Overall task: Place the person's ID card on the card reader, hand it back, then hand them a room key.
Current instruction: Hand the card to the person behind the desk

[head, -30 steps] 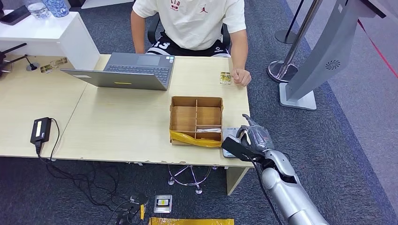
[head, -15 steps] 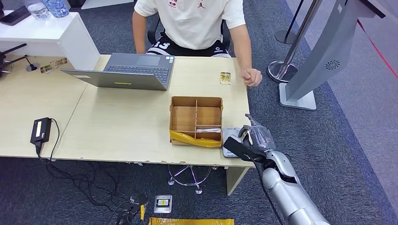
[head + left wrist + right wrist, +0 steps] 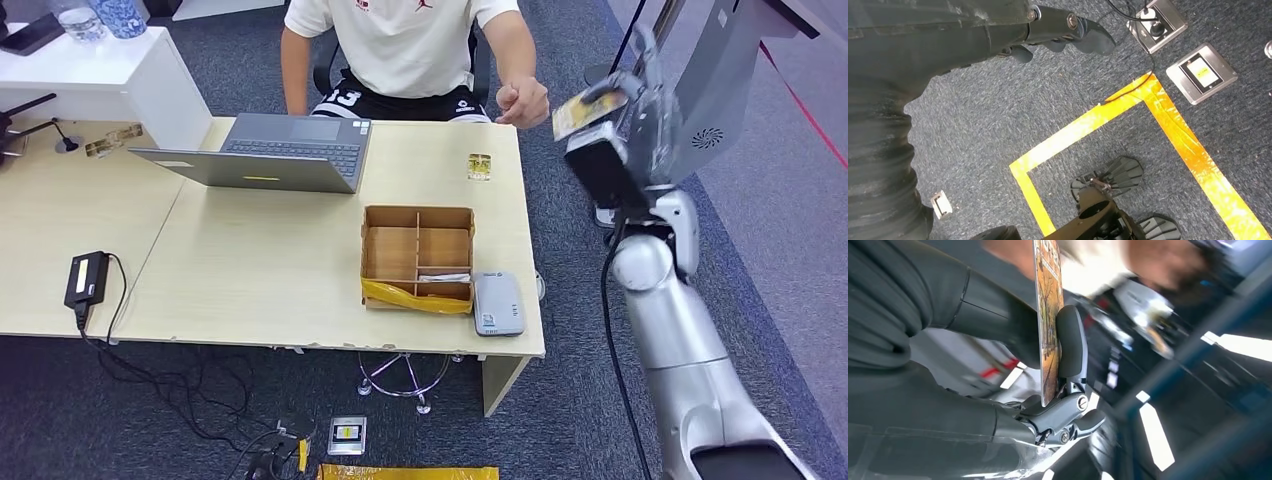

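My right hand is raised high beyond the table's right edge and pinches a yellow-brown ID card. In the right wrist view the card stands edge-on between the thumb and the fingers. The person's hand hovers just left of the card, close to it but apart. The grey card reader lies bare at the table's front right corner. A white key card lies in the wooden compartment box. My left hand hangs over the carpet, holding nothing.
A small card lies on the table near the person. An open laptop sits at the back. A grey kiosk stand and a stanchion base stand right of the table. A black adapter lies at the left.
My right arm has swung up from the card reader to the person's side with the card. The person's hand has lifted off the table toward it.
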